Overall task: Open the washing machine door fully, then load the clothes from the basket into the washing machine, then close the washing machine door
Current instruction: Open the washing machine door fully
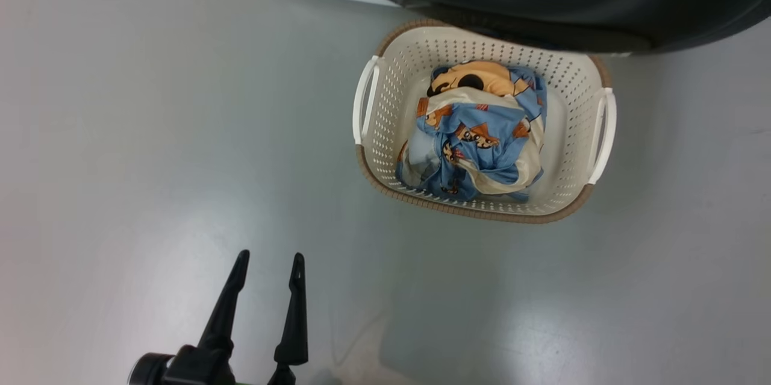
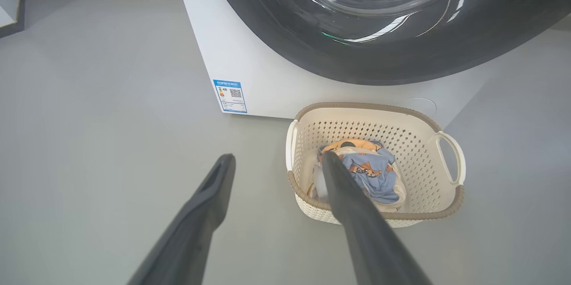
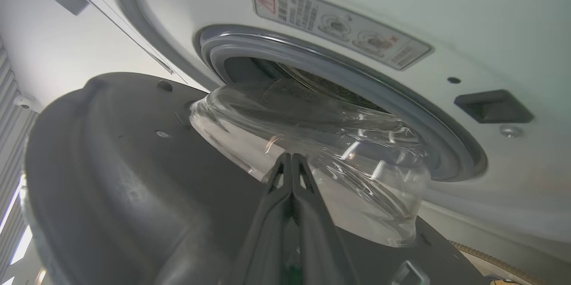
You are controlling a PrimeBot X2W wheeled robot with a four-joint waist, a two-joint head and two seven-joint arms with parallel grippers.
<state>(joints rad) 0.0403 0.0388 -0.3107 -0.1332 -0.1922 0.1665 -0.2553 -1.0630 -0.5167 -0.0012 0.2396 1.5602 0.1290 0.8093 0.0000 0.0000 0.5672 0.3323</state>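
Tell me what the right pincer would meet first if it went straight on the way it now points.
Most likely the clear glass bowl of the washing machine door: the shut right pincer points straight at it, tips close to or touching it; depth is unclear.

Blue label: washing machine's lower front corner; QR code, print too small to read.
Warning sticker: by the drum opening; red triangle, wording illegible.
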